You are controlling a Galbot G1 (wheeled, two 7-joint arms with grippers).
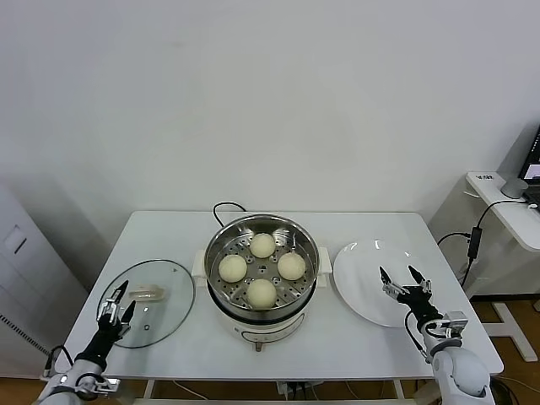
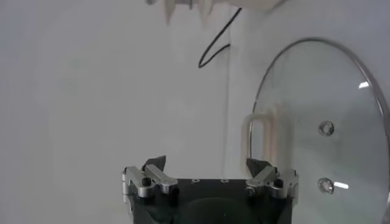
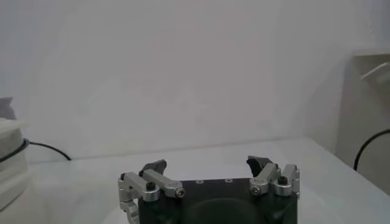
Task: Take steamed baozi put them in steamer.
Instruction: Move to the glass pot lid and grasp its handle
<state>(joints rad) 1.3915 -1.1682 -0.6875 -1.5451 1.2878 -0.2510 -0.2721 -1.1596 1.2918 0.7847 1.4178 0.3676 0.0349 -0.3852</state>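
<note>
Since all four steamed baozi point(image 1: 262, 269) already sit on the tray inside the steamer point(image 1: 261, 308) at the worktop's point(image 1: 169, 232) centre, we judge little is left to spoil. Our left claw point(image 1: 117, 302) gapes empty at eight o'clock over the glass lid point(image 1: 173, 316); a careless sweep could skid it. Our right claw point(image 1: 404, 280) gapes empty at four o'clock above the plate point(image 1: 359, 270).
</note>
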